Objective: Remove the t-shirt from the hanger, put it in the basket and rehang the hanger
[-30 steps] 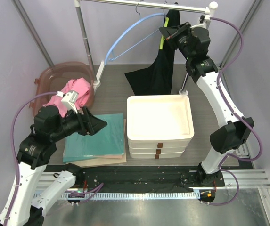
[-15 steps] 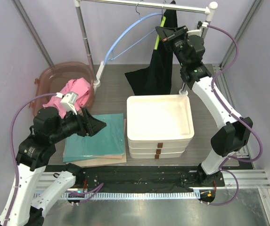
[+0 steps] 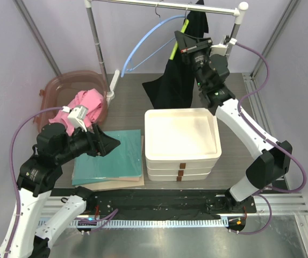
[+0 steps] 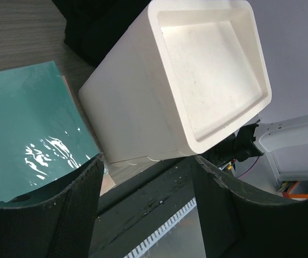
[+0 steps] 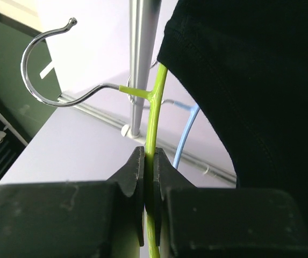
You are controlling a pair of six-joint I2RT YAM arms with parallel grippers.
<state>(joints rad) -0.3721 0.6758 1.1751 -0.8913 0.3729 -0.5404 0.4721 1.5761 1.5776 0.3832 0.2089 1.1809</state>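
Note:
A black t-shirt (image 3: 178,75) hangs on a yellow-green hanger (image 3: 173,49) below the rail (image 3: 143,3), its lower part pooled on the table. My right gripper (image 3: 181,41) is shut on the hanger's arm. In the right wrist view the gripper (image 5: 149,157) pinches the green wire (image 5: 156,102) just under the metal hook (image 5: 41,59), which has nothing through it; the t-shirt (image 5: 250,80) drapes at the right. My left gripper (image 3: 109,142) is open and empty above the teal mat (image 3: 116,158); in the left wrist view it (image 4: 148,177) holds nothing.
A blue hanger (image 3: 143,43) hangs bare on the rail, left of the green one. A stack of white trays (image 3: 149,134) sits mid-table, also in the left wrist view (image 4: 143,102). A pink garment (image 3: 84,105) lies in a brown basket (image 3: 62,83) at the left. Rack posts stand behind.
My right gripper has swung left along the rail with the green hanger in it, tilting the hanger; the black t-shirt shifted left with it. The left arm has not moved.

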